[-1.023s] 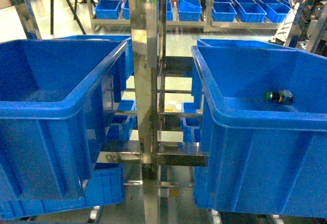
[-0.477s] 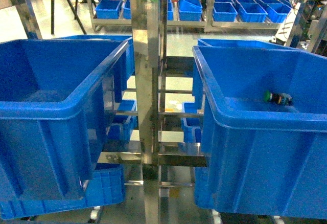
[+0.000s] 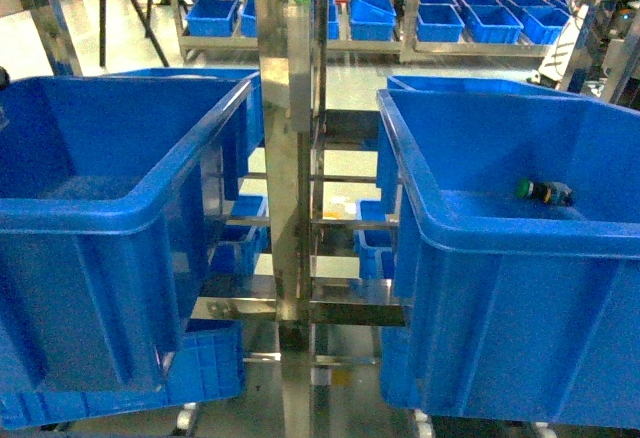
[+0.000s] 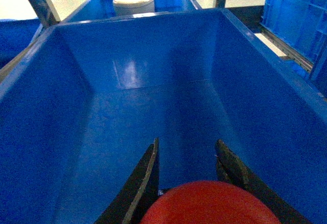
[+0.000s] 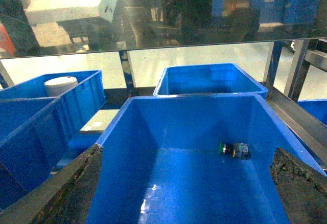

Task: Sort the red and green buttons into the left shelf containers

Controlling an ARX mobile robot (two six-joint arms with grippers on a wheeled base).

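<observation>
The left gripper [image 4: 186, 175] grips a red button [image 4: 209, 203] low over the left bin [image 4: 76, 132]; a tilted release could bounce it off a wall. The right gripper [image 5: 186, 183] hangs spread above the right bin [image 5: 127, 147], where a green button [image 5: 234, 150] lies. Both rims leave wide room.

The left gripper [image 4: 186, 183] points down and forward, and its two dark jaws close in on a red button [image 4: 209, 203], holding it between them. The right gripper [image 5: 186, 183] has its jaws spread wide apart, one at each side, with nothing between them.
</observation>
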